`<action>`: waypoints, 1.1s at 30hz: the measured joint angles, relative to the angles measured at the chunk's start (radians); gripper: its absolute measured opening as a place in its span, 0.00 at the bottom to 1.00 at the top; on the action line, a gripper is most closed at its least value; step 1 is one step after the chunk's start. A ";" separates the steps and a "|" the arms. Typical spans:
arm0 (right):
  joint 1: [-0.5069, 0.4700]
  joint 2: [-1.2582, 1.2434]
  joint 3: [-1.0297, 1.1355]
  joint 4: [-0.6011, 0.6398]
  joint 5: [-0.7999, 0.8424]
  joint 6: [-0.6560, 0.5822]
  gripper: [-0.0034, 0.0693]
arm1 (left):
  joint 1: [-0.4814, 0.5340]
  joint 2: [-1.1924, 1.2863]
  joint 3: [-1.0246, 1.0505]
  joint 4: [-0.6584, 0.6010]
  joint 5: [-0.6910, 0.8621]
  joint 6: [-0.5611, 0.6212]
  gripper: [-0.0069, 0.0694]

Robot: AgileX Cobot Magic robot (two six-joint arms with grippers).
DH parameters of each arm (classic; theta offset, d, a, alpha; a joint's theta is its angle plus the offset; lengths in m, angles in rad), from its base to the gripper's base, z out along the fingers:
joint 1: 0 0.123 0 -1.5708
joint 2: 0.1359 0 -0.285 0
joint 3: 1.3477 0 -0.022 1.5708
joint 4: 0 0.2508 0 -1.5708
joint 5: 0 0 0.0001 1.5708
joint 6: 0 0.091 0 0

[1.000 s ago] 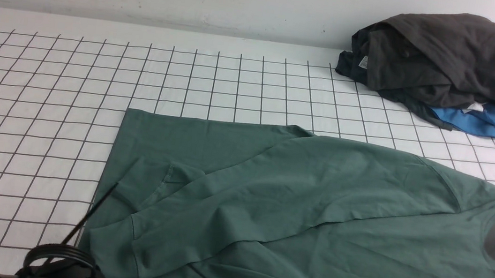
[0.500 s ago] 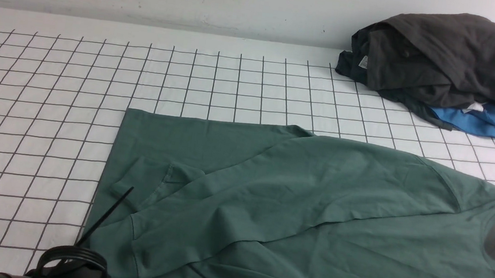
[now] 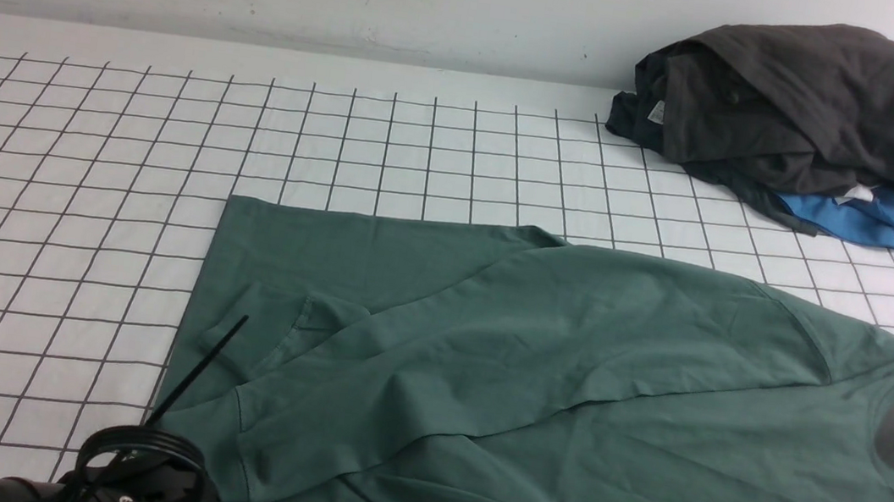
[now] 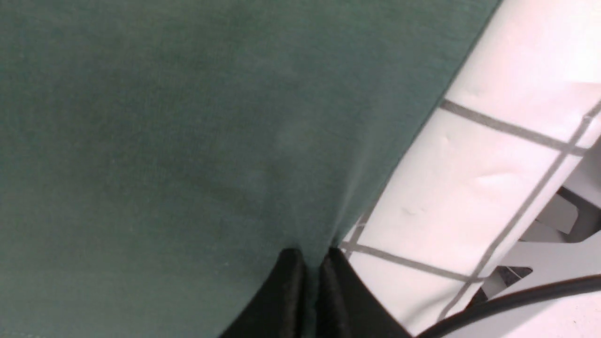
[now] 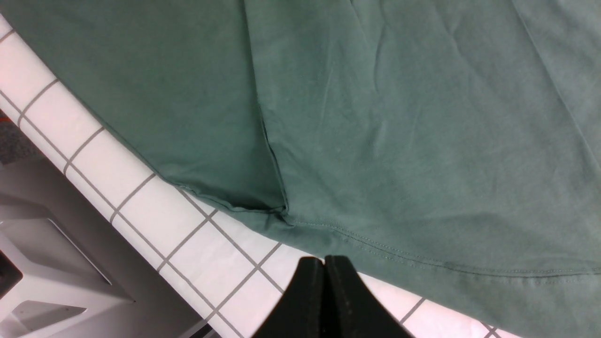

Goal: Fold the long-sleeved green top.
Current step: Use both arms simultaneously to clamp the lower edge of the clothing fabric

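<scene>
Nearest to us, our left gripper (image 4: pixel 307 265) has its two black jaws drawn almost together on the side edge of the large, muted-green cotton long-sleeved top (image 3: pixel 565 402). The fabric puckers into the slit between them, so we judge it pinched. From that grip the top spreads away to our right and forward, its long axis running across the table from left to right. Our left arm is plainly the nearer one to this end.

Our right gripper (image 5: pixel 324 267) hangs with its jaws pressed together on nothing. It sits just off the stitched near hem, over the white cloth with black grid lines (image 3: pixel 78 197), and does not touch the green fabric. We think the next fold turns on carrying the pinched edge rightward over the body, so the right side would want a grip of its own first.

A sleeve (image 3: pixel 486 350) lies slantwise over the body, its cuff (image 3: pixel 198 438) near our left grip, and it may drag or bunch. Well apart at the far right, a heap of dark grey clothes (image 3: pixel 814 108) sits on a bright blue garment (image 3: pixel 886 221). Neither blocks the way.
</scene>
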 joint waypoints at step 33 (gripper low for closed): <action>0.000 0.000 0.000 -0.035 0.000 -0.004 0.03 | 0.004 -0.001 0.000 0.055 0.002 -0.058 0.09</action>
